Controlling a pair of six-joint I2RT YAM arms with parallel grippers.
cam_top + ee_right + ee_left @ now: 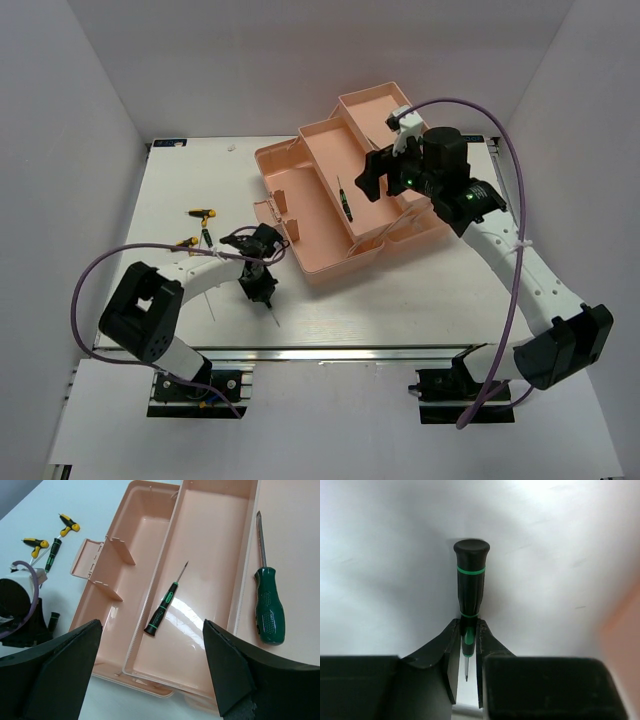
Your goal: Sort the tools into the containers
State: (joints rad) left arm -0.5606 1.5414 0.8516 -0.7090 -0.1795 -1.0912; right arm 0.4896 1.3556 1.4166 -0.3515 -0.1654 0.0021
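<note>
The salmon-pink toolbox point(300, 225) lies open at centre right with its trays folded out. My left gripper point(260, 288) is low over the white table, left of the box. In the left wrist view it point(468, 626) is shut on a slim dark green screwdriver point(471, 575), near the shaft end of the handle. My right gripper point(375, 178) hovers open and empty over the trays point(215, 540). Below it point(152, 630) a slim dark screwdriver point(165, 605) lies in the middle tray. A bigger green-handled screwdriver point(269, 605) lies in the tray to its right.
Two yellow-handled screwdrivers point(203, 213) point(187, 241) and a dark green one point(208, 237) lie on the table at the left, behind my left arm. They also show in the right wrist view, yellow point(70, 526) point(35, 542) and green point(51, 555). White walls enclose the table.
</note>
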